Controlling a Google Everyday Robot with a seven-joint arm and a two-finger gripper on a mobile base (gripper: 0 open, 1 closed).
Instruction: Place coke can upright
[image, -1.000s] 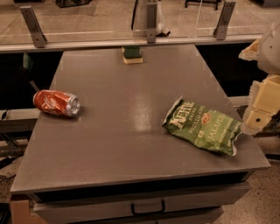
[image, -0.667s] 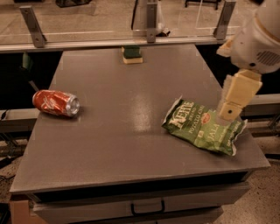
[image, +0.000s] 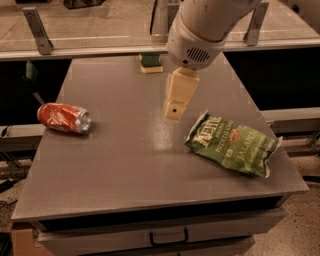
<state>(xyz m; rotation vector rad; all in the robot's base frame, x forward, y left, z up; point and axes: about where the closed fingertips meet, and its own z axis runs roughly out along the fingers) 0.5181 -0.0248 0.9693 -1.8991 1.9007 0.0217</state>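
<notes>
The coke can (image: 64, 118) is red with a silver end and lies on its side near the left edge of the grey table (image: 125, 165), silver end facing right. My gripper (image: 175, 107) hangs from the white arm above the middle of the table, pointing down. It is well to the right of the can and holds nothing that I can see.
A green chip bag (image: 232, 144) lies flat on the right side of the table, just right of the gripper. A green and yellow sponge (image: 151, 62) sits at the far edge. A metal rail (image: 100, 49) runs behind the table.
The arm has swung left from beyond the table's right edge, past the chip bag, to above the table's middle. The can and the bag have not moved.
</notes>
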